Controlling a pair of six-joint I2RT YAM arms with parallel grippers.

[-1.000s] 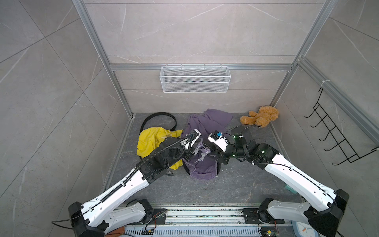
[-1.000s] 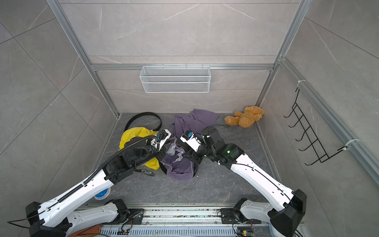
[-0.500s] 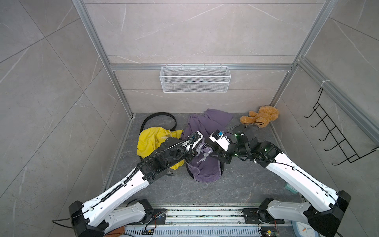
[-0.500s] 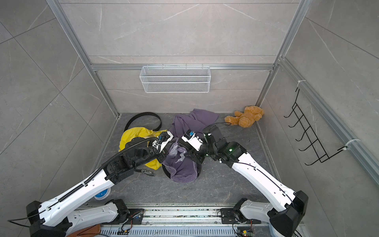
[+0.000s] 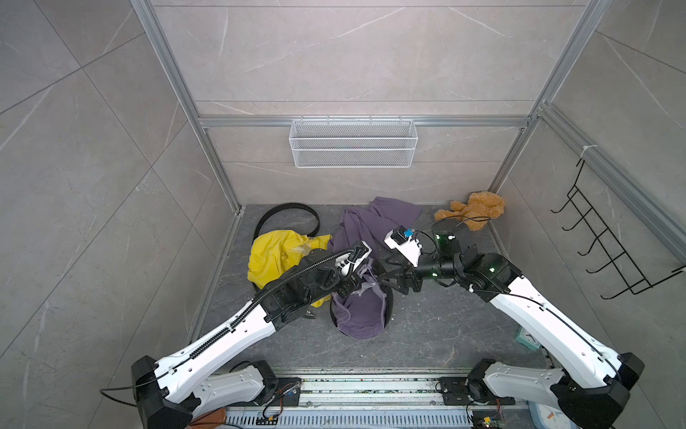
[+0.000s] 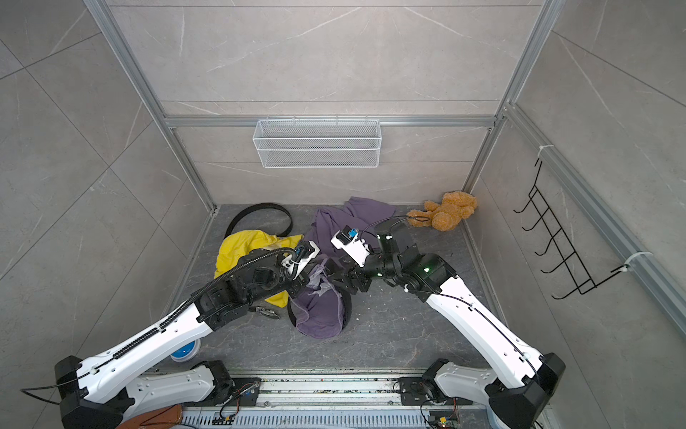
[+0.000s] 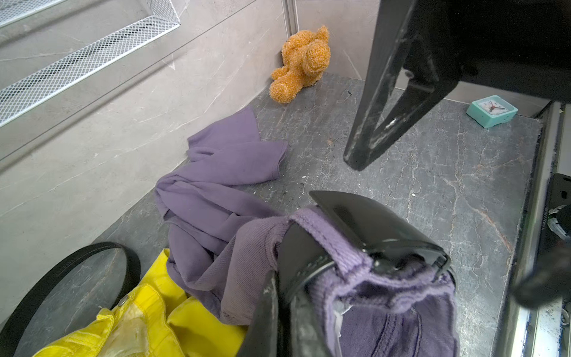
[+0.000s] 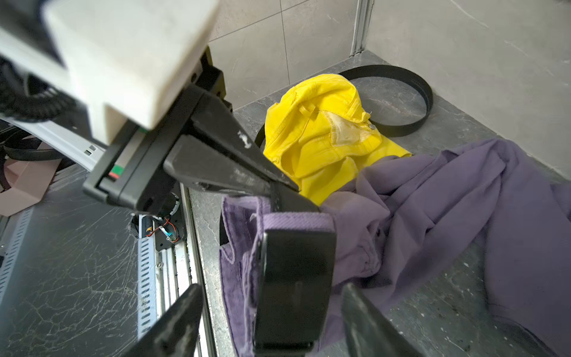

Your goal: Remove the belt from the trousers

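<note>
Between the right tool's [image 8: 272,289] wide jaws, found the belt [image 7: 364,222] tip, ungripped, poking through a loop of the purple trousers [image 7: 216,201]. Beside it, saw left tool [image 8: 276,186] pinched shut, seemingly on that belt. Feared a snagged loop dragging cloth along.

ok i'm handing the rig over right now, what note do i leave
Left gripper: shut, seemingly on the belt at the waistband of the purple trousers, just behind a belt loop.
Right gripper: open, fingers either side of the belt's free end, not gripping.
Done: that end sticks out past the loop.
Left to do: belt is threaded through the loop and round the waistband; close right on the end and pull it free.
The loose black belt by the yellow trousers is a different one.
</note>
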